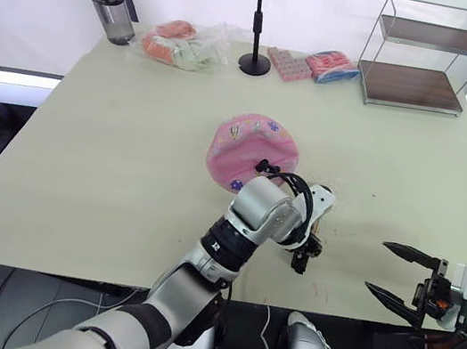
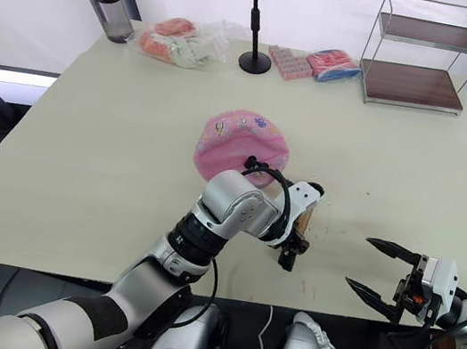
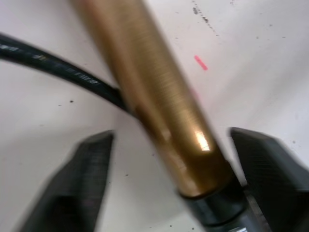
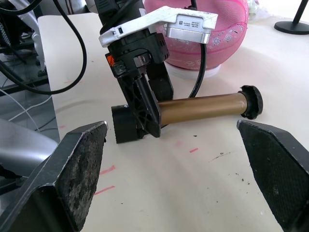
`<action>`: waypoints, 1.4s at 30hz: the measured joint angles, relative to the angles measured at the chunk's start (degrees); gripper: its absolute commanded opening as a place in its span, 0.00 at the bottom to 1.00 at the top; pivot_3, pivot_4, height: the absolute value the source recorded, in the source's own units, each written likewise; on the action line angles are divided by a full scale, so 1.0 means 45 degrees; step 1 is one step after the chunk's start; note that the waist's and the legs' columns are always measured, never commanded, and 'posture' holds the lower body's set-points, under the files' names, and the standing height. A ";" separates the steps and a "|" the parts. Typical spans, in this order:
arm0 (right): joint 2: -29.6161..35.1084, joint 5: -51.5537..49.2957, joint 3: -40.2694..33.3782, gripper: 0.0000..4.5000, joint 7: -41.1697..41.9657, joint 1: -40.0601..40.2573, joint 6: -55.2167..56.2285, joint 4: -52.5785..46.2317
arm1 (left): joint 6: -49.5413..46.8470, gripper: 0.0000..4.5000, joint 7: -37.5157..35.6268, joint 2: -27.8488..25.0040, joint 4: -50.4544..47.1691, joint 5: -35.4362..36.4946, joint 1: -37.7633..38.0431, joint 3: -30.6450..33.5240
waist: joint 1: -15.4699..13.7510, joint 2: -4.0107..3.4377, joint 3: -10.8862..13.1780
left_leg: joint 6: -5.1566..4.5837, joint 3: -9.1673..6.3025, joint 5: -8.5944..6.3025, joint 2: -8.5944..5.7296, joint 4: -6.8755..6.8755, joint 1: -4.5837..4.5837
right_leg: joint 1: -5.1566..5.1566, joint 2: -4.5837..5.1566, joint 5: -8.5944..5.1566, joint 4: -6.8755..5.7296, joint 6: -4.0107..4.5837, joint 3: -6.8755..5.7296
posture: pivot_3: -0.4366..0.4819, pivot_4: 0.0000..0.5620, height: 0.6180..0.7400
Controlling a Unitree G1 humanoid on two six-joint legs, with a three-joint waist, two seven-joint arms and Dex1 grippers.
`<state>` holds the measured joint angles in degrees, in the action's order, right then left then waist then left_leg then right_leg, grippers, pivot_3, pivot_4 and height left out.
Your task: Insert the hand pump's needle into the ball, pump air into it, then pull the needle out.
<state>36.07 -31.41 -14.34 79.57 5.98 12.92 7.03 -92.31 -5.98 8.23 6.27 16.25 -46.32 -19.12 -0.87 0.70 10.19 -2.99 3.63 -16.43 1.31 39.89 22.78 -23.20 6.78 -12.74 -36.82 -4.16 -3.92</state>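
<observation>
Pump (image 4: 203, 108): lying flat on the table (image 1: 109, 162), just in front of the pink ball (image 1: 251, 151), near the front edge. Bronze barrel showing in both wrist views; one black end cap (image 4: 251, 101) pointing away from my left fingers, the other cap beside them.

Left gripper (image 4: 140, 121): I am reaching down over the pump's near end. My fingers (image 3: 82, 179) are standing apart, one on each side of the barrel, which is lying between them; the left wrist view shows gaps on both sides, so I am not clamping it.

Hose (image 3: 58, 72): black, running off from the barrel across the table. Needle: cannot tell.

Right gripper (image 1: 397, 274): I am holding it spread wide at the table's front right, well apart from the pump, gripping nothing.
</observation>
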 measured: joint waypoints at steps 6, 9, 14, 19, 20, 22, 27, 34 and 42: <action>0.0002 0.0000 0.0000 1.00 0.0004 -0.0044 0.0013 0.0115 | -0.0018 0.22 -0.0082 -0.0012 -0.0252 0.0226 0.0010 0.0005 | -0.0004 0.0000 0.0000 | 0.0001 0.0003 0.0001 0.0001 0.0000 0.0000 | 0.0000 0.0002 0.0000 0.0001 0.0000 -0.0001 | 0.48 0.27 0.96; 0.0002 0.0000 0.0000 1.00 0.0002 -0.0095 0.0013 0.0115 | -0.0018 0.22 -0.0300 -0.0018 -0.0646 0.0490 0.0016 0.0074 | -0.0006 0.0000 0.0000 | 0.0002 0.0004 0.0000 0.0000 0.0000 0.0001 | 0.0000 0.0004 0.0000 0.0001 -0.0001 0.0000 | 0.48 0.27 0.96; 0.0011 -0.0010 -0.0001 1.00 -0.0018 -0.0256 -0.0026 0.0118 | 0.0177 0.22 -0.1446 -0.1066 -0.2467 0.1302 0.0623 -0.0266 | 0.0021 -0.0007 -0.0002 | 0.0017 0.0004 0.0009 0.0007 -0.0001 -0.0002 | -0.0003 -0.0003 0.0000 -0.0004 0.0002 0.0008 | 0.48 0.27 0.96; -0.0013 -0.0130 -0.0003 1.00 -0.0199 -0.0370 -0.0267 0.0012 | 0.0852 0.22 -0.2608 -0.3201 -0.4465 0.1920 0.1923 -0.0562 | 0.0013 -0.0011 -0.0004 | 0.0032 -0.0009 0.0018 0.0014 -0.0001 -0.0005 | -0.0004 -0.0018 0.0004 -0.0006 0.0018 0.0013 | 0.48 0.27 0.96; -0.0039 -0.0148 -0.0003 1.00 -0.0253 -0.0400 -0.0336 -0.0054 | 0.1173 0.22 -0.2793 -0.3632 -0.4781 0.1938 0.2171 -0.0699 | 0.0017 -0.0013 -0.0002 | 0.0037 -0.0040 0.0021 0.0010 0.0002 0.0005 | -0.0005 -0.0136 -0.0012 -0.0004 0.0070 0.0138 | 0.48 0.27 0.96; -0.0054 -0.0202 -0.0003 1.00 -0.0322 -0.0421 -0.0482 -0.0260 | 0.2132 0.22 -0.3386 -0.4648 -0.5474 0.1995 0.2824 -0.1002 | 0.0074 -0.0022 0.0000 | 0.0063 -0.0202 0.0034 -0.0017 0.0001 -0.0005 | -0.0078 -0.0638 0.0007 -0.0016 0.0242 0.0579 | 0.48 0.27 0.96; -0.0210 -0.0503 0.0024 1.00 -0.0579 -0.0744 -0.0951 -0.0751 | 0.4125 0.22 -0.4356 -0.5754 -0.6281 0.1972 0.3915 -0.1026 | -0.0077 -0.0025 -0.0002 | 0.0056 -0.0317 0.0032 -0.0087 0.0001 -0.0011 | -0.0109 -0.0944 -0.0025 -0.0054 0.0349 0.1089 | 0.48 0.27 0.96; -0.0368 -0.1290 0.0040 1.00 -0.1435 -0.0999 -0.2807 -0.1494 | 0.6095 0.22 -0.5436 -0.6377 -0.7179 0.2444 0.5551 -0.0327 | 0.0024 -0.0027 -0.0004 | 0.0020 -0.0302 0.0013 -0.0086 0.0001 -0.0018 | -0.0131 -0.0940 -0.0025 -0.0092 0.0350 0.1137 | 0.48 0.27 0.96; -0.0490 -0.2117 0.0041 1.00 -0.2250 -0.1240 -0.4560 -0.2535 | 0.7448 0.22 -0.6513 -0.6477 -0.6944 0.3353 0.6117 0.1279 | 0.0012 -0.0026 -0.0004 | -0.0039 -0.0241 -0.0020 -0.0091 0.0016 -0.0022 | -0.0162 -0.0970 -0.0002 -0.0142 0.0303 0.1125 | 0.48 0.27 0.96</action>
<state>33.87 -40.93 -14.15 69.45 0.40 -7.60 -4.38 -58.80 -35.29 -20.91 -24.97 31.34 -18.79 -13.36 -0.82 0.58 10.17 -3.16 2.54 -16.52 0.90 39.96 22.68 -23.93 2.42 -12.75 -37.46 -2.80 1.15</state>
